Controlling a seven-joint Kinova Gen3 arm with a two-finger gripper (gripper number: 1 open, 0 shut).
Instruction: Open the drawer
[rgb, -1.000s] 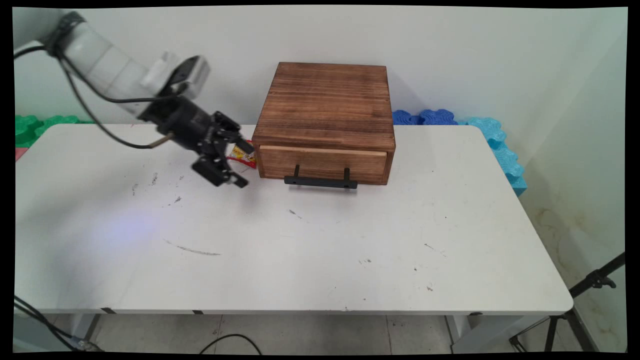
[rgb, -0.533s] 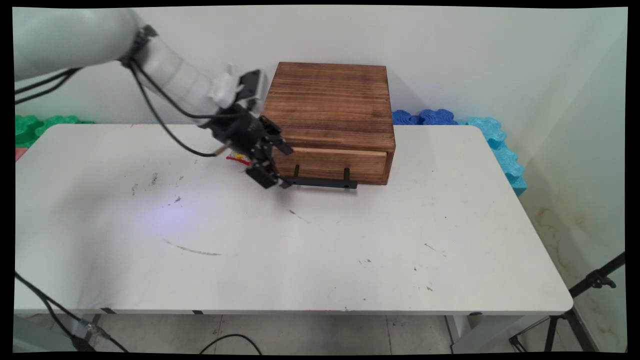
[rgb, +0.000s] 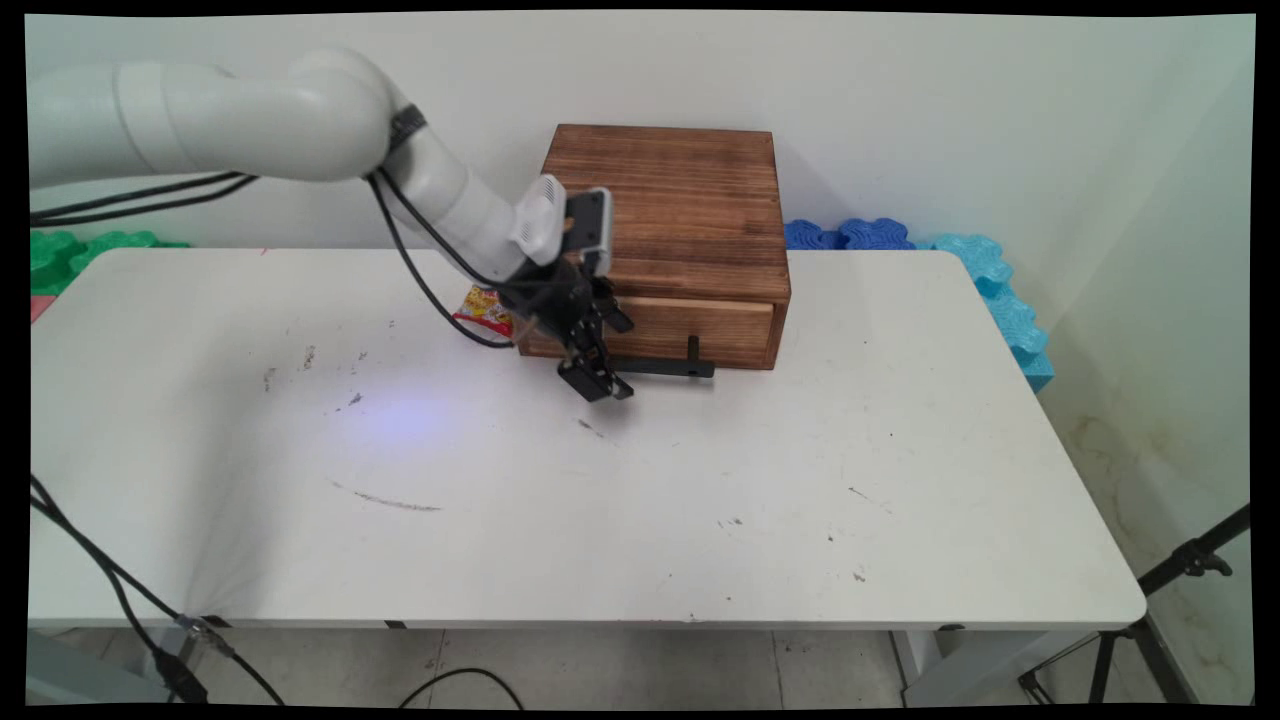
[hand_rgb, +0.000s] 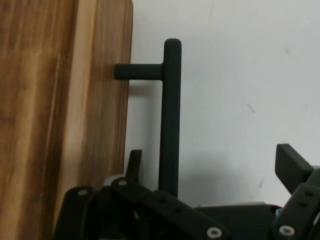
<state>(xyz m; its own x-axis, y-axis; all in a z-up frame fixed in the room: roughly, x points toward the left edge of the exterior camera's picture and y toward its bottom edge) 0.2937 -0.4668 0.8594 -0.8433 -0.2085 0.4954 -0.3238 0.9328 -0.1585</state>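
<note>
The gripper (rgb: 603, 375) is hanging at the front of the wooden box (rgb: 660, 215), its fingers spread wide — one finger (hand_rgb: 134, 164) is sitting in the slot between the drawer (rgb: 700, 325) face and the black handle (rgb: 668, 368), the other (hand_rgb: 292, 167) is standing well clear on the table side of the bar. So the handle is lying between the two fingers, though neither is visibly touching it.

In the main view the handle's long axis is running 3 to 9 o'clock along the drawer front, and the gripper is straddling its 9 o'clock end; the rest of the bar, with one post, is stretching away toward 3 o'clock. In the hand view the same bar (hand_rgb: 170, 115) is running 12 to 6 o'clock, with the drawer wood at 9 o'clock and the white table (hand_rgb: 240, 90) at 3 o'clock.

The hand view is showing the straddle plainly, which the main view is hiding behind the wrist. The main view alone is showing a red and yellow packet (rgb: 484, 310) lying on the table just beside the box's 9 o'clock side, behind the arm — and the drawer sitting closed, flush with the box.
</note>
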